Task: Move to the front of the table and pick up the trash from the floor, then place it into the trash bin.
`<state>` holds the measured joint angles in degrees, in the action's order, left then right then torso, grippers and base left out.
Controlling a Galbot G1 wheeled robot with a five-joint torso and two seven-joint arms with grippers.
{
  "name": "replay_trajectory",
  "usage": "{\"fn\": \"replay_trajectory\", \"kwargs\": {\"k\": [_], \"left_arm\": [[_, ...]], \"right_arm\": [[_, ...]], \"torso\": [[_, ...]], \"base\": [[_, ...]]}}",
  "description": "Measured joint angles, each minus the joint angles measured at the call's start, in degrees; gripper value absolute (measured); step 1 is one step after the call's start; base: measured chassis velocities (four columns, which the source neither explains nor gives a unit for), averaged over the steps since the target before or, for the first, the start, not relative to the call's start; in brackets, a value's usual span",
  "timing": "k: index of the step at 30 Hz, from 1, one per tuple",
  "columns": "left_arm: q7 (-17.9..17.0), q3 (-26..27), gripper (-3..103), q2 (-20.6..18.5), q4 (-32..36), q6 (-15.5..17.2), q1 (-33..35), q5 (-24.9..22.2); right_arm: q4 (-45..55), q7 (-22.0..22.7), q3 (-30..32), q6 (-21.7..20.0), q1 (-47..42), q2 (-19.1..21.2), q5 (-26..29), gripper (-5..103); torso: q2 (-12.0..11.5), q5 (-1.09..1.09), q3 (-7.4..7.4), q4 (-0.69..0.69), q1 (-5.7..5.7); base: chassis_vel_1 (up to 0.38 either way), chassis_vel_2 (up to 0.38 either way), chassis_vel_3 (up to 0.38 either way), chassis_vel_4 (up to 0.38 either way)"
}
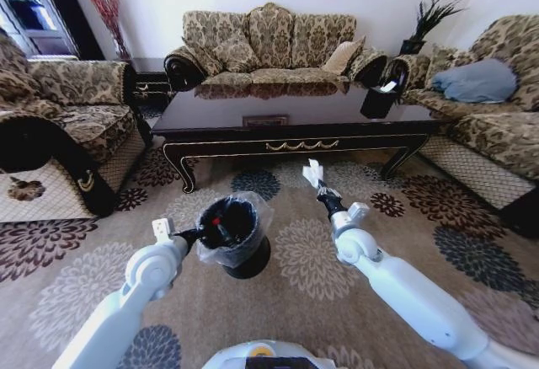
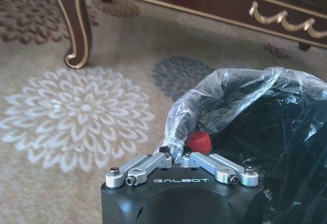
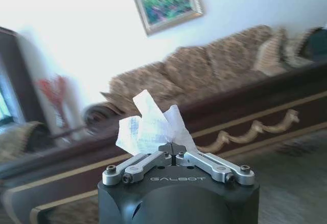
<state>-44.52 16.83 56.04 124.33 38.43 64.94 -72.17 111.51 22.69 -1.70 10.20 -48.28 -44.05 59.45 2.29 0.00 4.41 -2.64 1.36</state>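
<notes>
Carpeted floor, "GALBOT" on both grippers, right gripper clamping trash

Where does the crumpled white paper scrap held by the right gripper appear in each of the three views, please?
Head view: the paper scrap sits centre-right, pinched in the right gripper above the floor, before the table.
Left wrist view: not in it.
Right wrist view: the scrap sticks up mid-frame.
Shared landmark: the table's gold scroll trim.

Open floor between trash bin and table.
</notes>
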Motion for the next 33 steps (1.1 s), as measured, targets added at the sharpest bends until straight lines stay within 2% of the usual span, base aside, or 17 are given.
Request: {"fn": "replay_trajectory", "kwargs": {"k": [7,13,22,33], "left_arm": [[0.0,-4.5,3,1.7,-4.5,0.4,-3.0,0.2],[-0.1,-6.7,3,2.3,-7.2,0.4,-5.7,-0.1],[-1.6,-11.7,3,4.2,-12.1,0.5,-14.2,-2.4],[-1.6,-12.7,3,4.7,-13.4,0.6,-17.7,-3.1]], "right_arm": [[3.9,-8.5,-5.0,3.9,3.2,-0.2,-0.5,0],[5.6,-9.2,-8.0,3.8,4.9,-1.4,-0.7,0],[3.5,-12.4,-18.4,4.4,8.6,-2.6,-4.9,0],[0.3,-12.8,-21.7,4.8,5.9,-3.2,-7.9,0]], "torso": [[0.0,0.0,0.0,0.01,0.0],[0.0,0.0,0.01,0.0,0.0],[0.0,0.0,0.01,0.0,0.0],[0.0,0.01,0.01,0.0,0.0]], "base": [[0.0,0.0,0.0,0.0],[0.0,0.0,0.0,0.0],[0.0,0.0,0.0,0.0],[0.0,0.0,0.0,0.0]]}}
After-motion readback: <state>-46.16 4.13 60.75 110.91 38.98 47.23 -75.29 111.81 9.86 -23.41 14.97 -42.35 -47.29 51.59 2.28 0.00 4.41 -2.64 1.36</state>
